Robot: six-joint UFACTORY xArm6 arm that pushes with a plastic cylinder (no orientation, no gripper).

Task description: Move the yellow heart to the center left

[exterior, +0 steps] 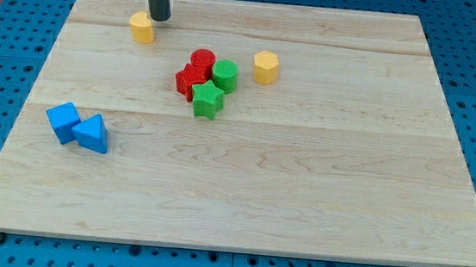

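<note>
Tip [159,18] just right of and above yellow heart [143,28] near desk [301,200] top left; no fingers, bare rod.

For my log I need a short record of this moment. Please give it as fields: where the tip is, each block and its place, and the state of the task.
tip: my tip at the view's top left, just right of and above the yellow heart
yellow hexagon: right of the cluster, apart
cluster: red cylinder, red star, green cylinder, green star, packed together
blue pair: blue cube, blue triangle, touching, at centre left
board: wooden board
task state: heart not yet at centre left
</note>
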